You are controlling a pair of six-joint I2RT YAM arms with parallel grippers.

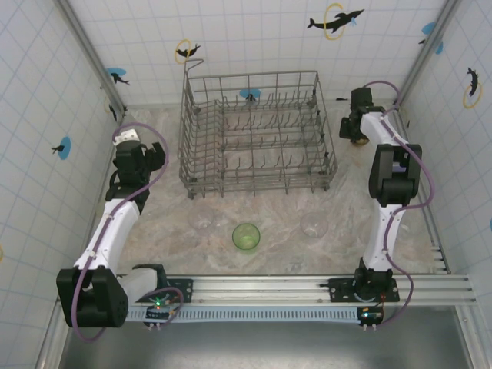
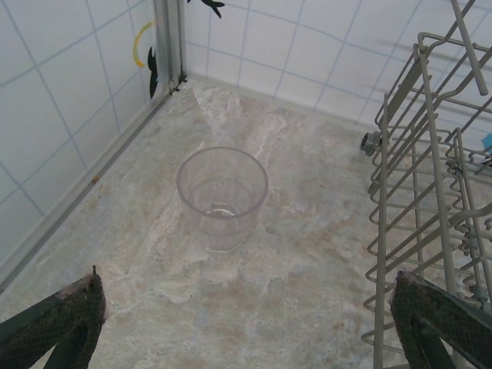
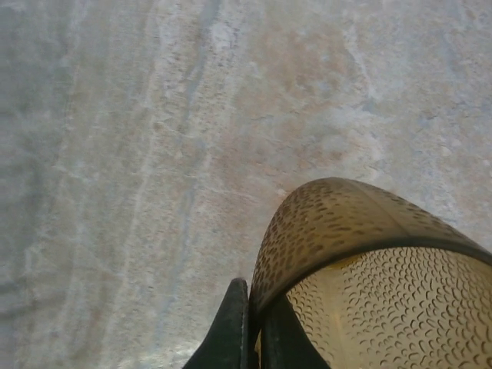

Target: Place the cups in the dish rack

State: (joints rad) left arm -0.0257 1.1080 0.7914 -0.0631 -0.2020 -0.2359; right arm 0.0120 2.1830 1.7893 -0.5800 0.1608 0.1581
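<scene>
A pale lilac see-through cup [image 2: 222, 196] stands upright on the marbled table, ahead of my left gripper [image 2: 250, 323]. That gripper is open, its fingers wide apart and well short of the cup. The grey wire dish rack [image 1: 257, 134] stands at the back centre, and its side [image 2: 430, 192] is just to the right of the left gripper. My right gripper [image 3: 255, 334] is shut on the rim wall of the amber-brown cup [image 3: 361, 261], one finger inside and one outside. It sits to the right of the rack [image 1: 355, 132]. A green cup [image 1: 246, 236] stands in front of the rack.
Two clear cups [image 1: 202, 223] [image 1: 314, 224] flank the green one on the table. Tiled walls close in the left, back and right sides. A metal rail [image 1: 307, 288] carrying the arm bases runs along the near edge.
</scene>
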